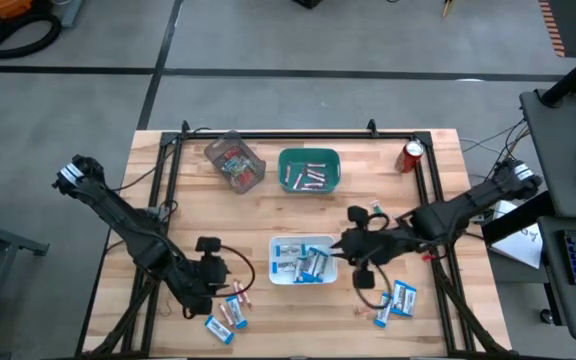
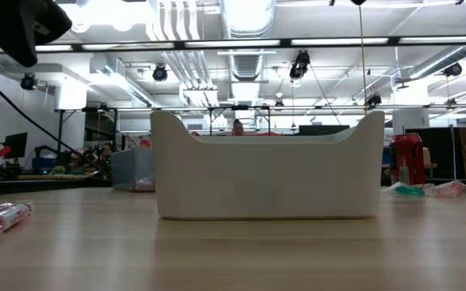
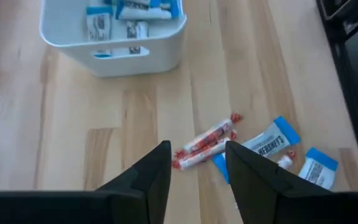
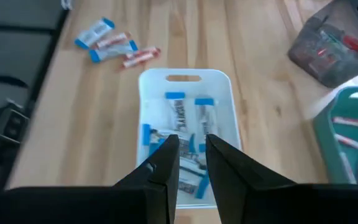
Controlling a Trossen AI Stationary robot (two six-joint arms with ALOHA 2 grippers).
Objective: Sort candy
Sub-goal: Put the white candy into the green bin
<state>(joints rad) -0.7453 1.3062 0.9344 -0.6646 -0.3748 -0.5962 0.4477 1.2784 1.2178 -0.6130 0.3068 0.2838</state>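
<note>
Left gripper (image 3: 196, 163) hanging jaws-apart right over the slim pinkish-white wrapped stick candies (image 3: 205, 142), long axis running 8-to-2 o'clock, blue-and-white rectangular packets (image 3: 270, 140) just off at 3, while right gripper (image 4: 192, 157), narrow-gapped and empty, sitting above the white plastic bin (image 4: 146, 84).
</note>
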